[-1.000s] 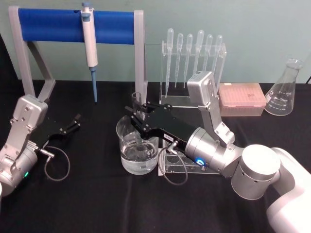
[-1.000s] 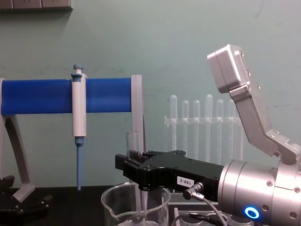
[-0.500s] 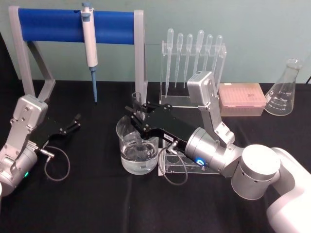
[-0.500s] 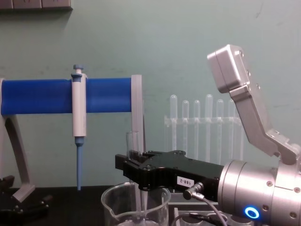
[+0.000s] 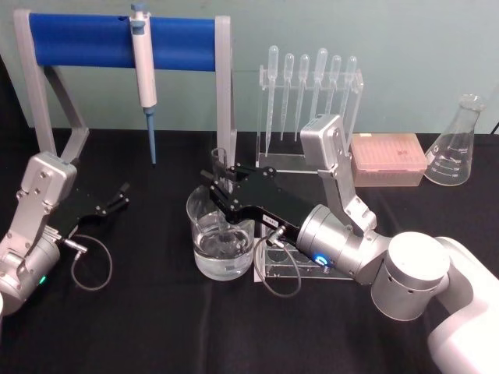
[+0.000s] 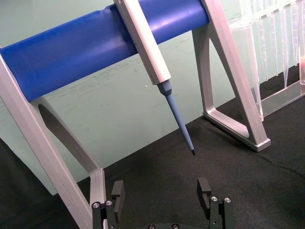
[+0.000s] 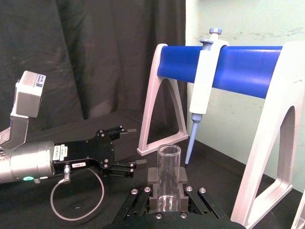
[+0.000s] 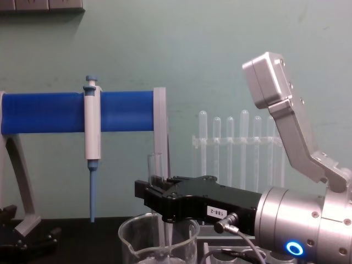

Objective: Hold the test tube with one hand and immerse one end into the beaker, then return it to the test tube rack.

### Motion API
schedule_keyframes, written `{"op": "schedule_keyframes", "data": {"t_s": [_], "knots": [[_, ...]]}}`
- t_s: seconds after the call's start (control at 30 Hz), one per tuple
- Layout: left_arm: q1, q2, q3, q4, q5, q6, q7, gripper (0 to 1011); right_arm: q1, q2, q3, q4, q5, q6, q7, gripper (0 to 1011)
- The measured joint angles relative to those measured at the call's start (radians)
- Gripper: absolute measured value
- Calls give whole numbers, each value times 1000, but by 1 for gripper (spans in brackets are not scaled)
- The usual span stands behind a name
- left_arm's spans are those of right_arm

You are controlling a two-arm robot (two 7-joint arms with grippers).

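Note:
My right gripper [image 5: 221,181] is shut on the test tube [image 5: 219,165], a clear glass tube standing upright with its open rim above the black jaws. The tube's lower end reaches down inside the beaker [image 5: 221,238], a wide clear glass with liquid in its bottom. In the chest view the same gripper [image 8: 158,187] grips the test tube [image 8: 154,165] directly over the beaker [image 8: 158,240]. The right wrist view looks along the test tube [image 7: 168,179] held between the fingers. My left gripper [image 5: 121,194] rests open at the table's left, and its fingers [image 6: 205,191] stand well apart.
A blue-barred stand [image 5: 117,43] holds a pipettor [image 5: 144,74] behind the beaker. A clear rack of plastic pipettes [image 5: 310,93], a pink tip box [image 5: 387,160] and a conical flask [image 5: 456,144] stand at the back right. A small clear holder [image 5: 284,265] sits right of the beaker.

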Motion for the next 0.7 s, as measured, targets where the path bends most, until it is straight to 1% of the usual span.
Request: {"op": "schedule_keyframes", "data": {"t_s": [0.7], "knots": [[0, 0, 0, 0, 0, 0, 0, 1000, 0, 0, 0, 0, 0, 0, 0, 230]]}}
